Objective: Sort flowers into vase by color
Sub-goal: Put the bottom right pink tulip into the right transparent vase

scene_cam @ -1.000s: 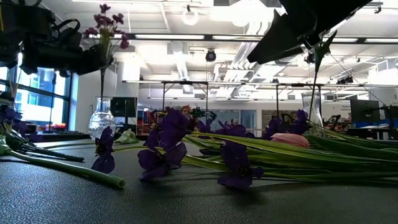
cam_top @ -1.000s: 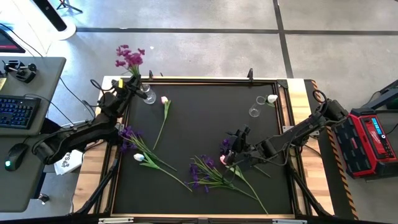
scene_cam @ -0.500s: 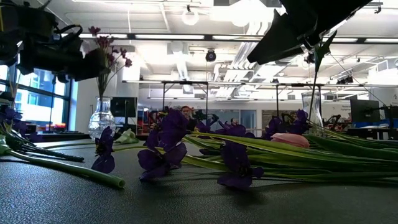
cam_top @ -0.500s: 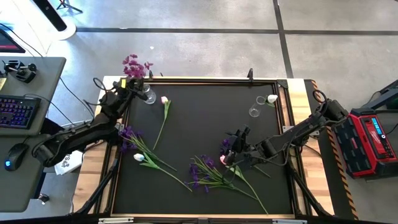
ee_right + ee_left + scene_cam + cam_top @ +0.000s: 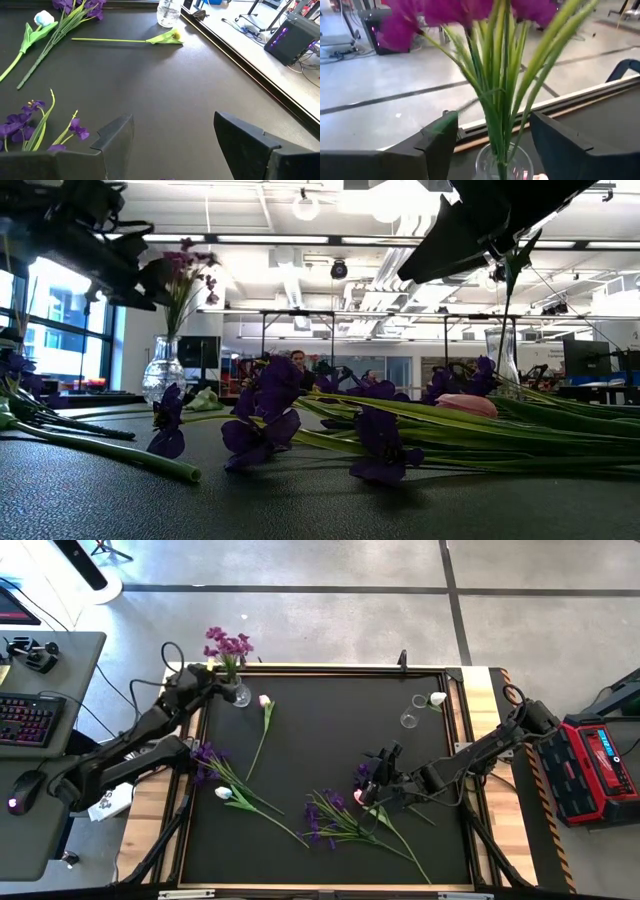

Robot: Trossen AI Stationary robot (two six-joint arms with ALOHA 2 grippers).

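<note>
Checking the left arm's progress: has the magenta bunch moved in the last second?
Yes. In the high view the magenta bunch has shifted rightward, now standing above the left vase, its stems in the vase between the left gripper's open fingers.

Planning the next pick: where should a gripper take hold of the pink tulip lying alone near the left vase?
Grip the pink tulip mid-stem from straight above, fingers across the stem. It lies flat, bud toward the vase, its bare middle clear of other flowers.

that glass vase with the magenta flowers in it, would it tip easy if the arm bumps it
Probably. The small clear glass vase looks narrow, and the tall magenta flower bunch rises well above it, so it seems top-heavy. The open left gripper flanks the stems, so a sideways nudge could topple it.
</note>
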